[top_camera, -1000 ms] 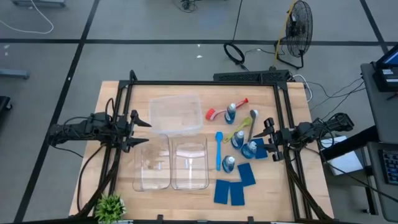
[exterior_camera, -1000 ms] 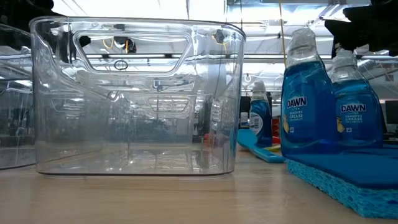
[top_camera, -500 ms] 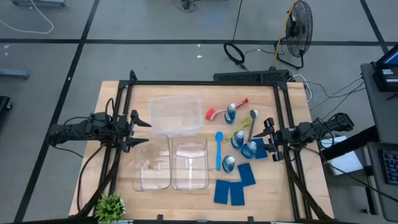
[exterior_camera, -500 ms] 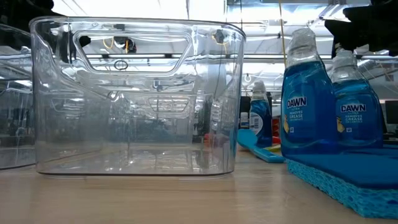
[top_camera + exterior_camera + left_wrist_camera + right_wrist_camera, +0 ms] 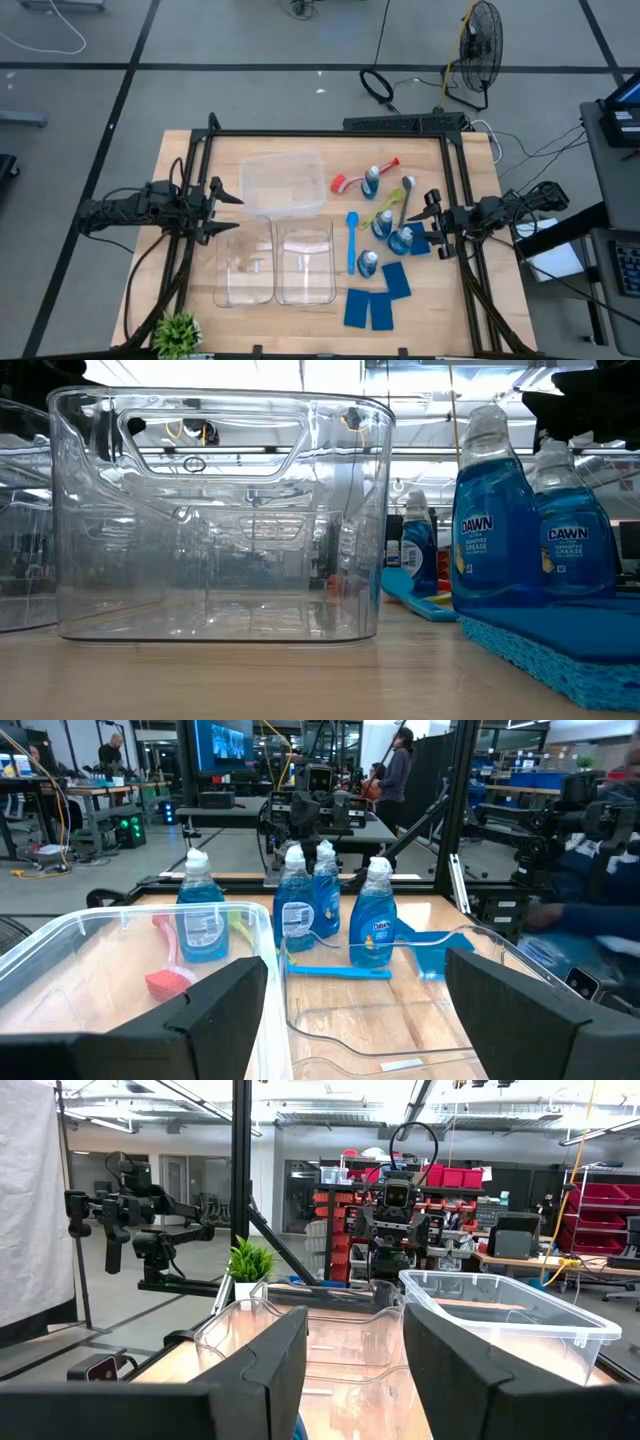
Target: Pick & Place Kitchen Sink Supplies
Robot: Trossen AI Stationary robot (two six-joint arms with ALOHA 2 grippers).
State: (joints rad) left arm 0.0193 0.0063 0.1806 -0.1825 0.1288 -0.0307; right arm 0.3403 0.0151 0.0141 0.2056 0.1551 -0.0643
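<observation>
At the worktop's left edge, the left claw hovers with fingers spread wide beside three clear bins. Right of them stand four blue bottles labelled "DAWN", among brushes and sponges. Beside one bottle, the right claw hangs partly open, holding nothing.

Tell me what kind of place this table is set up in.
Most likely a robotics lab or workshop, not a kitchen. The wooden table sits on a bare grey floor with a floor fan nearby; the wrist views show red storage bins on shelving, monitors and equipment benches beyond it.
</observation>
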